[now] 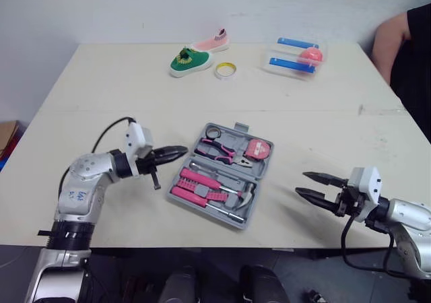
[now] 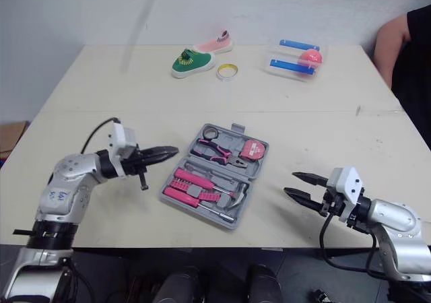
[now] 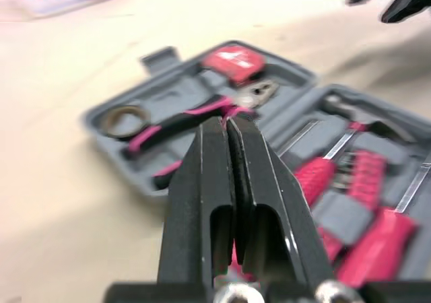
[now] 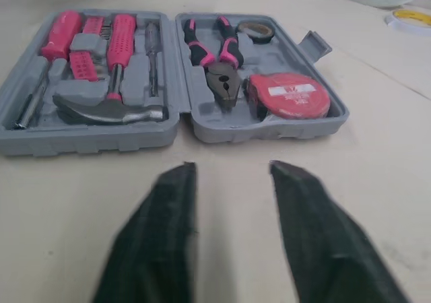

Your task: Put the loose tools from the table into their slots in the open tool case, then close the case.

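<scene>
On the bench [image 1: 101, 101], the open tool case [image 1: 221, 200] lies between the clenched left end effector [image 1: 182, 150] and the released right end effector [image 1: 301, 183]. A green shoe [image 1: 189, 60] and a tape roll [image 1: 225, 69] sit well behind.

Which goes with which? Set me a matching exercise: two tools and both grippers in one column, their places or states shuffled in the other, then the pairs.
Column one
1 claw hammer
2 pliers
3 left gripper
4 right gripper

Column two
A open, right of the tool case
B in the case half nearer the robot
C shut, at the case's left side
D in the farther half, beside the tape measure

Pairs: 1-B, 2-D, 3-C, 4-A
</scene>
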Available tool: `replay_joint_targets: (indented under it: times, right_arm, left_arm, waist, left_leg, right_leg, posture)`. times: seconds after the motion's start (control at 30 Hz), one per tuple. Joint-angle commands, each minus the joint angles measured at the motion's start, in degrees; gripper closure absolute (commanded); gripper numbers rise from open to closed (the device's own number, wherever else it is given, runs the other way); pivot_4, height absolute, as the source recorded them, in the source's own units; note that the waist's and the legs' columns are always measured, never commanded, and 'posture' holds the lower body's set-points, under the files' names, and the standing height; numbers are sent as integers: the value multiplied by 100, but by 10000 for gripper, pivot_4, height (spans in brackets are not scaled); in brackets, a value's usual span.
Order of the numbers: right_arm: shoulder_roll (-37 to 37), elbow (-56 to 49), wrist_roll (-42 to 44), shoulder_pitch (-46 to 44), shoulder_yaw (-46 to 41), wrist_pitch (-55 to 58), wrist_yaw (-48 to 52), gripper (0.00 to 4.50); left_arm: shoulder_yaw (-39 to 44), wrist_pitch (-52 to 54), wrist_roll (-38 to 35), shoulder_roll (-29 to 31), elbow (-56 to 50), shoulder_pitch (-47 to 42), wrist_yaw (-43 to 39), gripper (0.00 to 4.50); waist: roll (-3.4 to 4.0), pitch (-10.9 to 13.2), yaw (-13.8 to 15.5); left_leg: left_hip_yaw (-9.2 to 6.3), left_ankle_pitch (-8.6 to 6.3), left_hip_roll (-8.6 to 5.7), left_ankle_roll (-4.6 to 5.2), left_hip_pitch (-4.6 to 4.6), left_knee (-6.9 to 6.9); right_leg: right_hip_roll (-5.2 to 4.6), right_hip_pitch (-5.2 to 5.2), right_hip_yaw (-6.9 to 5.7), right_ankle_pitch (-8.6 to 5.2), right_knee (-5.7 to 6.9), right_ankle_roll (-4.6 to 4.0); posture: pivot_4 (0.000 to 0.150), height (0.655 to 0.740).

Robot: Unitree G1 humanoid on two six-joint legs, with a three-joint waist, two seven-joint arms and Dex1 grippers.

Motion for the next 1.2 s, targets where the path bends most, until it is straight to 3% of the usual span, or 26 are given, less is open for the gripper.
replay_joint_targets:
  times: [0.03,0.23,0.67,1.03,1.2]
  right_arm:
    - [29,294,-513,-246,295,-189,-202,44110]
    - [32,517,-939,-585,769,15,-358,44110]
    - [643,-3,-1096,-1208,1635,864,-664,44110]
    - [701,311,-1262,-1938,1710,1008,-563,44110]
    - [651,665,-1313,-2222,1726,953,-404,44110]
  left_arm:
    - [-55,-141,434,-10,594,-238,358,45000]
    - [-359,-77,708,-223,1053,-493,346,45000]
    - [-637,-85,984,-768,1679,-863,379,45000]
    - [-713,490,720,-375,530,-77,-406,45000]
    - [-579,902,488,-344,-328,495,-250,45000]
  waist:
    - [-5,3,-10]
    - [-16,10,1]
    - [-32,19,-40]
    - [-31,19,-166]
    - [-31,19,-152]
  left_leg:
    - [2,0,0,0,-1,0]
    - [4,10,-10,9,-47,8]
    - [-4,27,-12,4,-43,11]
    - [-2,26,-12,4,-46,6]
    - [-5,26,-10,4,-48,3]
  right_leg:
    - [2,-1,-1,0,0,0]
    - [9,-41,-19,1,33,2]
    - [2,-38,-58,4,43,7]
    - [-2,-41,-55,4,40,7]
    - [-12,-41,-47,4,35,7]
  posture:
    - [1500,7400]
    - [1500,7400]
    - [1500,7400]
    - [1500,7400]
    - [1500,7400]
